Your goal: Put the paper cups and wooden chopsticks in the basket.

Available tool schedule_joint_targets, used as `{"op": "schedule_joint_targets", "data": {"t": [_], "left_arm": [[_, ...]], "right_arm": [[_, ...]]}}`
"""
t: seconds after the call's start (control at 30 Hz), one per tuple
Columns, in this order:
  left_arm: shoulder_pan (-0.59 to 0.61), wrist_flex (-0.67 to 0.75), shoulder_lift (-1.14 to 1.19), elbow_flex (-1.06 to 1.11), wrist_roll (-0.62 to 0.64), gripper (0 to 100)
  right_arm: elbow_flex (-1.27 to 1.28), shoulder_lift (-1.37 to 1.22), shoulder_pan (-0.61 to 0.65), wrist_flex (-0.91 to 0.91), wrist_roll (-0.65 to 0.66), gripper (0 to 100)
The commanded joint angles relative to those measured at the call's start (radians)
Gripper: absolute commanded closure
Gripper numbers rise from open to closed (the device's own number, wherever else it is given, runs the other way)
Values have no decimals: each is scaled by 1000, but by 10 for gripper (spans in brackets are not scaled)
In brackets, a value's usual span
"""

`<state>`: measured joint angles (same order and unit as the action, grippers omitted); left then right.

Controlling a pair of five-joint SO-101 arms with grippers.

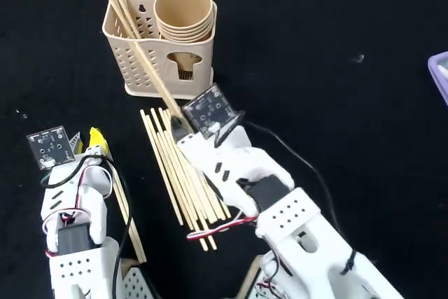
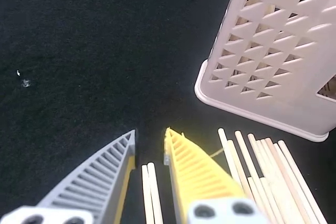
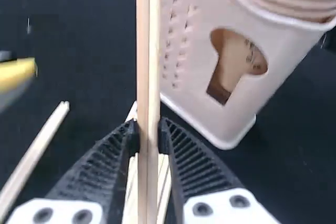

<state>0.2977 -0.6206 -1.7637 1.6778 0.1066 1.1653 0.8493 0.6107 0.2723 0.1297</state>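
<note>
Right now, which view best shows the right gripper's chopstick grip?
Right wrist view: right gripper clamps the held pair up close. High view: pair slants across the basket, grip partly covered. Left wrist view: loose chopsticks.

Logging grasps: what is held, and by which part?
Right gripper pinches two pale wooden chopsticks near their lower ends; left gripper is slightly open, holding nothing.

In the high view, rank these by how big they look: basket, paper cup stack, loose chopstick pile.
1. basket, largest.
2. chopstick pile, longer than the basket but narrow.
3. paper cup stack, smallest, though it stands higher and so nearer the camera.
</note>
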Motion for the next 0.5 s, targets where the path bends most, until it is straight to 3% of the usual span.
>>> {"op": "schedule_joint_targets", "data": {"t": [0.0, 0.3, 0.47], "left_arm": [[1, 6, -14, 22, -2, 898], [1, 6, -14, 22, -2, 898], [1, 6, -14, 22, -2, 898]], "right_arm": [[-102, -41, 32, -86, -41, 988], [-341, -81, 78, -110, -40, 988], [-452, -229, 46, -334, -46, 988]]}}
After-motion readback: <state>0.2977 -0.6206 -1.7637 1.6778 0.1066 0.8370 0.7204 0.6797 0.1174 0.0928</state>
